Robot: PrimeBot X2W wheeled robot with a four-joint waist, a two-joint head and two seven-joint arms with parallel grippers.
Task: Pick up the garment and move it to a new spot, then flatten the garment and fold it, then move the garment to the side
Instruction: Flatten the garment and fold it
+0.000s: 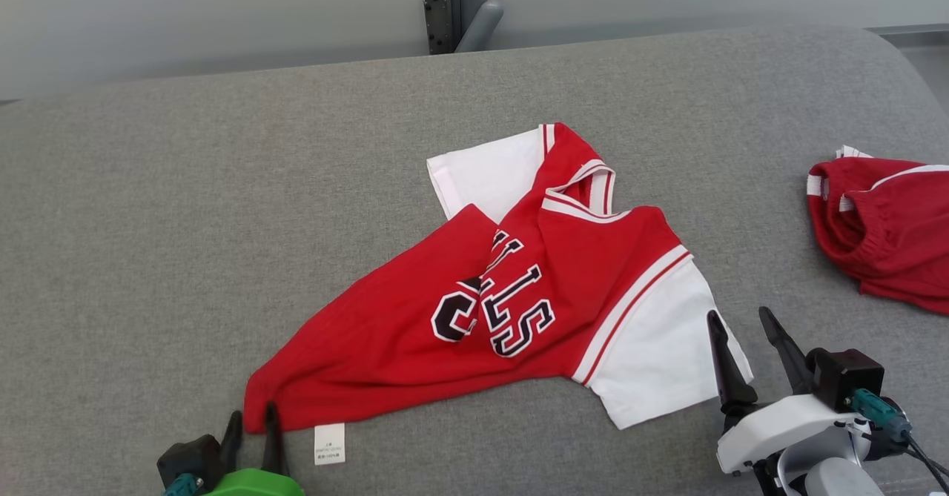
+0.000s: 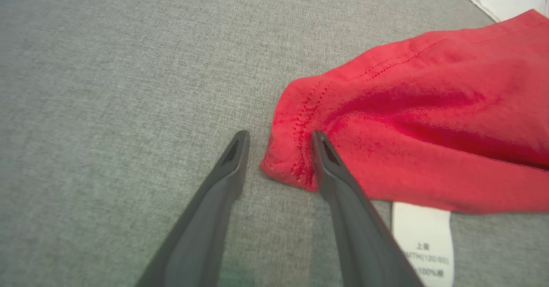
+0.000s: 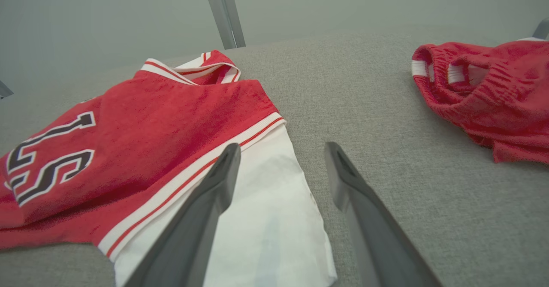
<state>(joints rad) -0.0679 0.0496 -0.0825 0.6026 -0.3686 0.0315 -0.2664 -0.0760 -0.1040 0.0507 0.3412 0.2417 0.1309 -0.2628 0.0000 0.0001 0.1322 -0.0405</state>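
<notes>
While the red-and-white garment (image 1: 415, 340) lies rumpled at the grey cushion's (image 1: 222, 184) middle, left tool (image 2: 279, 137), wide astride its hem corner (image 2: 291, 158), and right tool (image 1: 738, 316), wide over the white sleeve (image 1: 660, 362), may pinch one layer, dragging it askew.

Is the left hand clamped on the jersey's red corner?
No, the left hand has its fingers apart, the jersey corner lying between them unpinched.

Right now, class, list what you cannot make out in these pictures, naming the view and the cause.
Lettering: head view, a fold in the jersey covers part of it.
Care label: print too small in the head view, blurred and cut by the bottom edge in the left wrist view.
Red shorts: cut off by the head view's right edge.
</notes>
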